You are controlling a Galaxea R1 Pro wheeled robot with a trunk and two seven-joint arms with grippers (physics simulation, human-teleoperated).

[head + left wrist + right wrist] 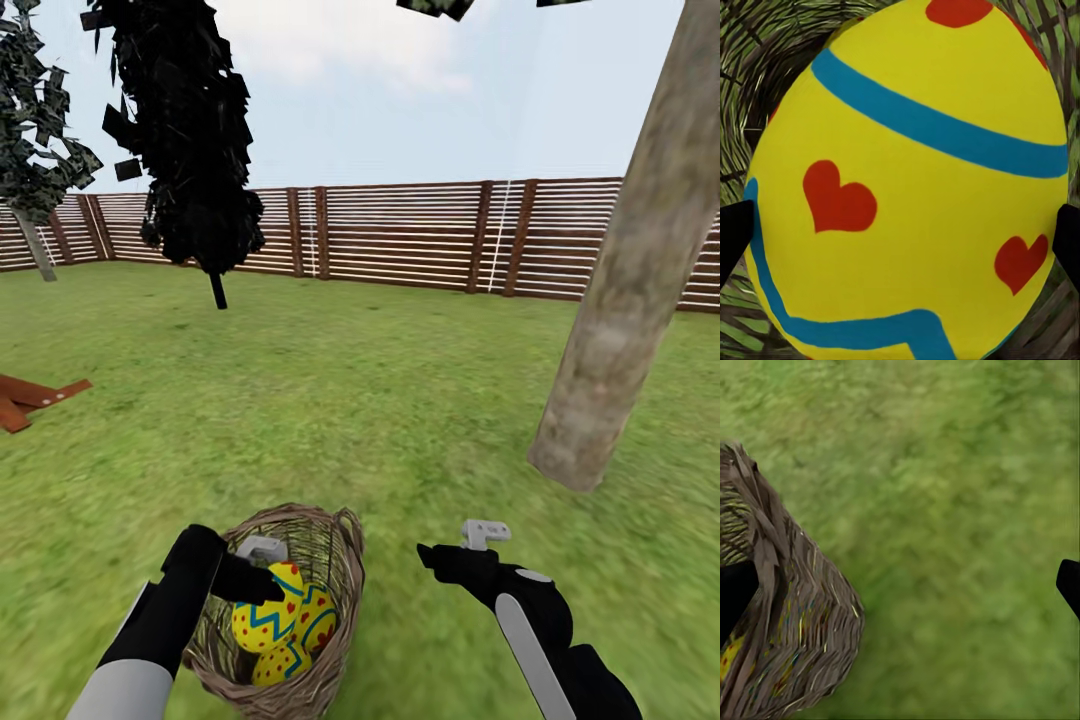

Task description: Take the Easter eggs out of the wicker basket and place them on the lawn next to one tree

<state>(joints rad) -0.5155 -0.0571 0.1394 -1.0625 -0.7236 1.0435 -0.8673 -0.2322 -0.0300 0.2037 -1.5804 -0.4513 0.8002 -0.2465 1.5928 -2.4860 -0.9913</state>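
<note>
The wicker basket stands on the lawn right in front of me. Three yellow Easter eggs lie in it: the top one, one to its right and a lower one. My left gripper reaches into the basket, open, its fingertips on either side of the top egg; whether they touch it I cannot tell. My right gripper hovers open over grass just right of the basket, holding nothing.
The tree's thick pale trunk rises from the lawn ahead on the right. A narrow black columnar tree stands at the back left before the slatted fence. Wooden frame beams lie at the left edge.
</note>
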